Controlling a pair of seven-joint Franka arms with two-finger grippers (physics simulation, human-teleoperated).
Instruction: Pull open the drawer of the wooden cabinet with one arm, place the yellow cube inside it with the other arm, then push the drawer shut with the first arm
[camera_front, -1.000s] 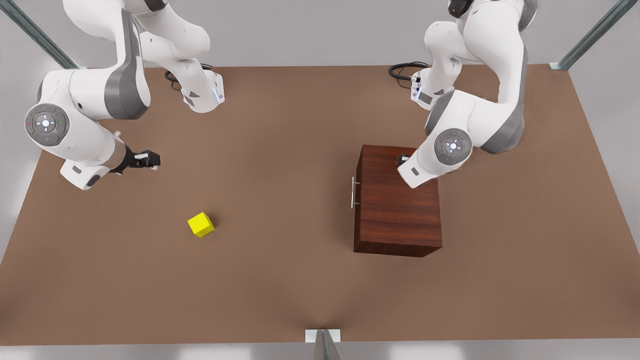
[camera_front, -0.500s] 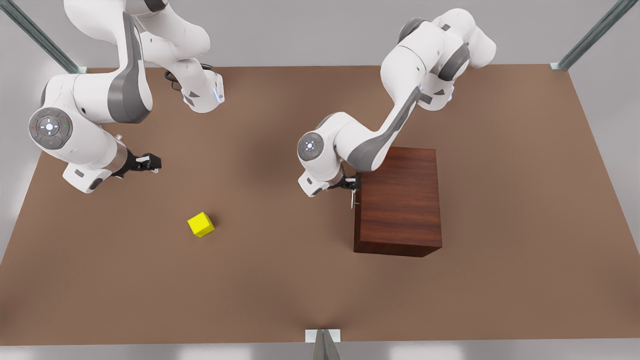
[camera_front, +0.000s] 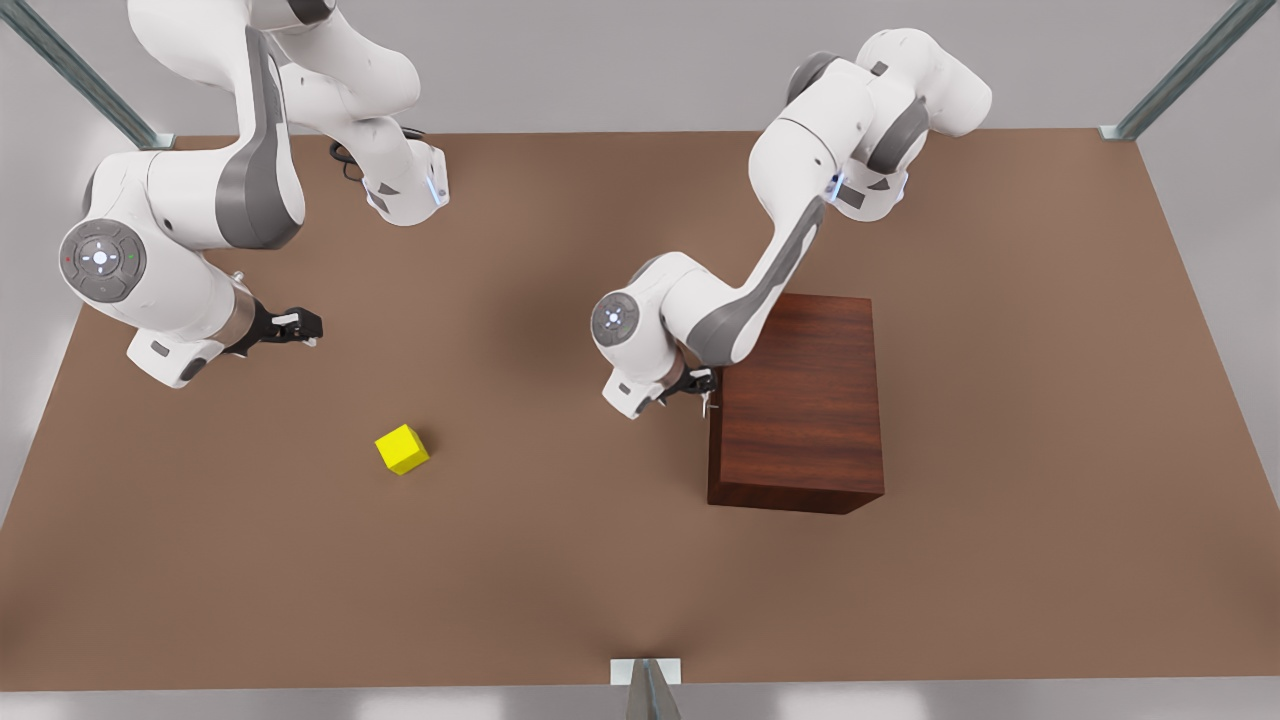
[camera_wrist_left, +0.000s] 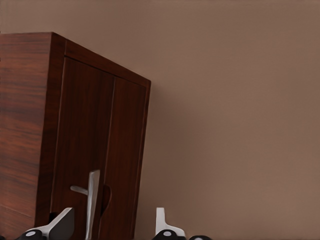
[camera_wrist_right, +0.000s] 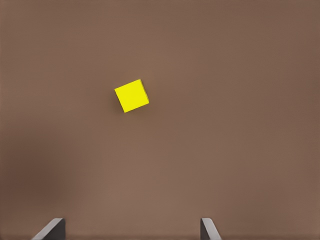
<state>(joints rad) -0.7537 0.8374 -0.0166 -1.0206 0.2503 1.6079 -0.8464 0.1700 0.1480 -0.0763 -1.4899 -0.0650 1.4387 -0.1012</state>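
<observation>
— Whereabouts of the yellow cube?

— Lay on the brown table, toward the front view's left, well apart from the wooden cabinet. Touched by nothing. Seen from the right wrist camera too, turned a little askew, out ahead of the fingertips.

— And the right gripper?

— Hung over the table at the front view's left, farther back than the cube and not touching it. Fingers spread wide, with nothing between them but bare table. Waited there.

— What of the cabinet?

— Stood on the table at the front view's right, front face turned toward the front view's left. Drawer fully shut, flush with the front. Thin silver handle on that front panel.

— And the left gripper?

— Reached down to the cabinet's front, right at the handle. Fingers parted, one on either side of the silver bar, so straddled it rather than clamped it. Bar much nearer one finger than the other. Hard to say whether that finger touched the bar.

— Anything held at all, then?

— Nothing gripped by either tool.
</observation>
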